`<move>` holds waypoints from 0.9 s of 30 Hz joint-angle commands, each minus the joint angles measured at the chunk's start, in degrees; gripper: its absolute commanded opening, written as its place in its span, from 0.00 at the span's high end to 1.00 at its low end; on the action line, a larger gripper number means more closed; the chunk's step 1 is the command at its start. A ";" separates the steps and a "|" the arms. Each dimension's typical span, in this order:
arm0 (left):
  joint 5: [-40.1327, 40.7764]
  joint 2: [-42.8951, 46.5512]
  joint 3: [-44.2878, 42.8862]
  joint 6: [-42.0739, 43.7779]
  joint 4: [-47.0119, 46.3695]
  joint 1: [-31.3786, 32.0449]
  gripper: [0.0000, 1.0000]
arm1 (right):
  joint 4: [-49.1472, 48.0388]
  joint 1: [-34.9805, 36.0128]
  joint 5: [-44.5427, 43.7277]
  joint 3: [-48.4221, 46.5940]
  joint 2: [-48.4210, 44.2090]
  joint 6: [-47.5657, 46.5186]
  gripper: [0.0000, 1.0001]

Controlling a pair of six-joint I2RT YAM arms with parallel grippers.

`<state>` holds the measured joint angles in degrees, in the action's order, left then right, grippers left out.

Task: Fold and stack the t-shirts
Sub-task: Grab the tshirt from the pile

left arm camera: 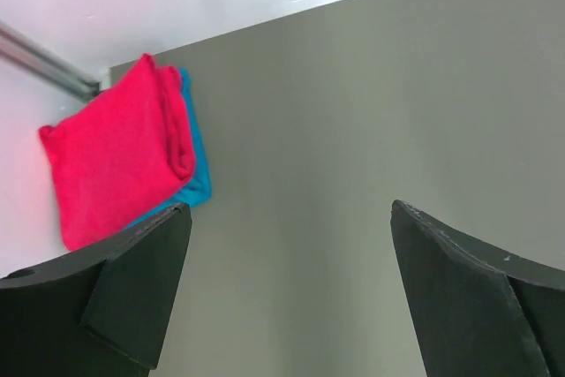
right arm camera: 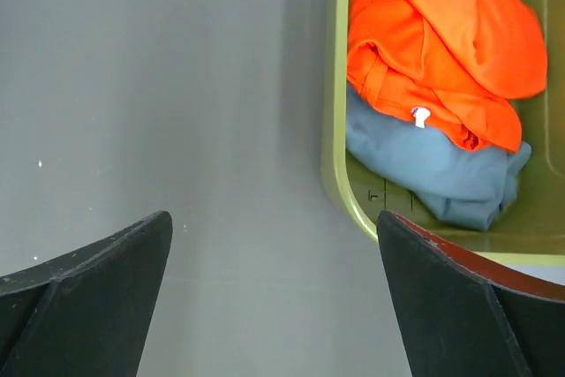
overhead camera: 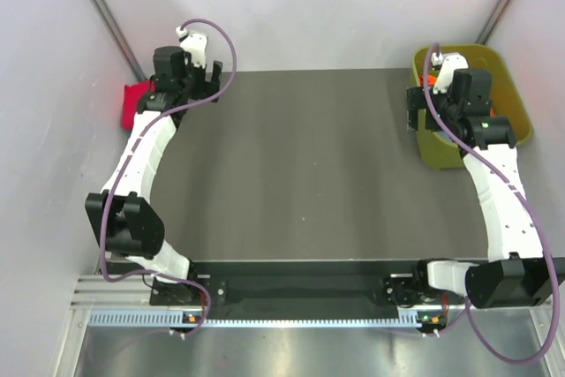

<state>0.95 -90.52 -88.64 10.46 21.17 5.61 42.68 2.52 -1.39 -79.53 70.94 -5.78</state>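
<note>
At the table's far left corner a crimson-pink t-shirt lies folded on top of a blue t-shirt, whose edge peeks out along one side. The left gripper hangs over the table near that corner, fingers spread wide and holding nothing. Over the table's far right side the right gripper is just as wide apart and empty. At the far right corner, an olive tub holds a crumpled orange t-shirt lying on a light blue t-shirt.
</note>
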 commanded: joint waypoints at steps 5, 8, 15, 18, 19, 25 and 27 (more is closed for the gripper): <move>-4.31 3.42 -0.40 2.29 6.24 0.99 0.01 | -8.28 0.20 1.12 0.15 -5.10 -4.75 0.00; -0.45 1.58 -0.66 0.62 9.93 0.99 0.01 | -15.49 0.29 1.04 2.01 -7.39 -4.94 0.00; 8.72 1.56 -2.68 -14.91 9.00 0.81 0.01 | -16.66 -4.26 0.76 -3.00 2.00 1.64 0.00; 3.74 4.03 -0.14 -15.83 5.30 0.90 0.03 | -16.84 -8.67 3.39 -5.37 8.76 5.07 0.00; 2.66 4.04 0.13 -15.47 3.98 0.90 0.04 | -16.75 -10.50 3.84 -7.38 12.96 5.34 0.00; 0.72 0.09 -4.17 -12.04 6.51 0.90 0.08 | -17.72 -16.32 5.34 -13.88 26.87 5.44 0.01; 0.02 -1.40 -5.22 -11.87 6.34 0.90 0.07 | -17.63 -16.85 6.30 -16.00 29.95 3.94 0.02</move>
<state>2.68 -90.41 -90.48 -1.83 29.71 6.57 26.33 -13.04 2.79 -89.86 99.04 -1.28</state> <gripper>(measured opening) 0.924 0.987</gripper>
